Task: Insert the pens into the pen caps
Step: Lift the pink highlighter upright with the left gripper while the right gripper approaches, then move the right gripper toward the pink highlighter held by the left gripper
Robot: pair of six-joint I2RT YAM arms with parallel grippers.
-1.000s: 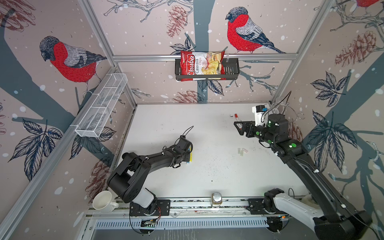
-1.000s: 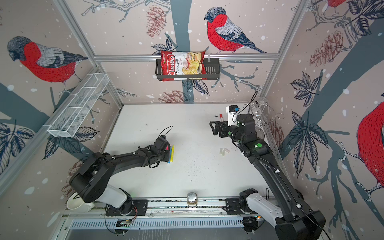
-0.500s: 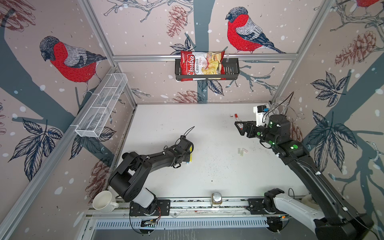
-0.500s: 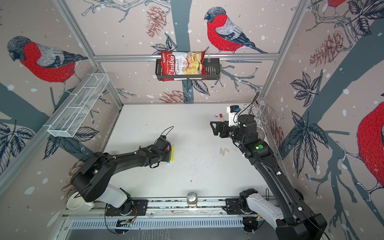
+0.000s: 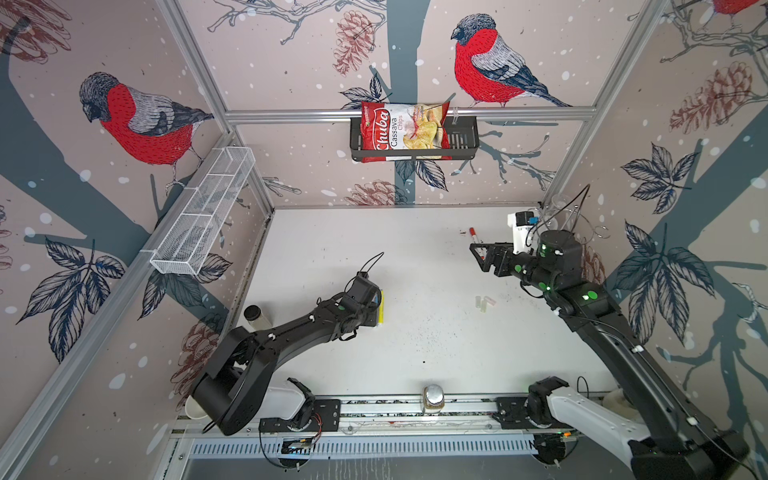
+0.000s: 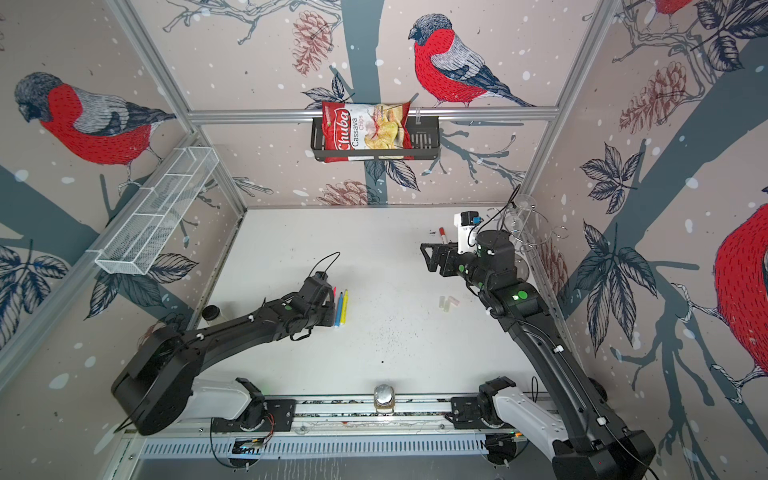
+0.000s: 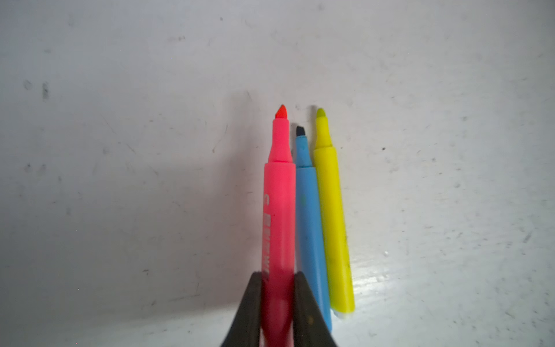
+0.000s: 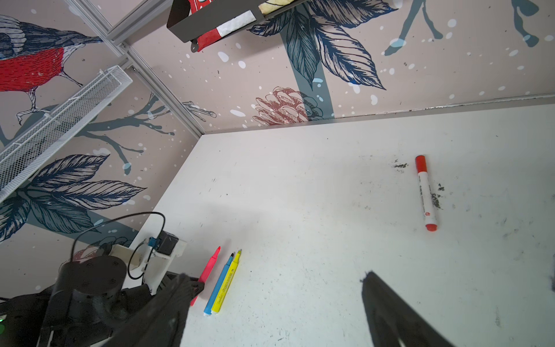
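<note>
Gripping the pink pen (image 7: 278, 195), the left claw (image 7: 277, 278) hides its rear.

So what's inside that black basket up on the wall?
A red bag of Chuba cassava chips lies in the black basket. The bag fills most of it, so anything behind or under the bag is hidden.

Above far edge of white tabletop (image 5: 415, 257): black metal basket (image 5: 462, 140) holding red cassava-chips bag (image 5: 399, 133). Left of tabletop: white mesh wall rack (image 5: 203, 216). At near edge: small silver-lidded glass jar (image 5: 433, 397).
</note>
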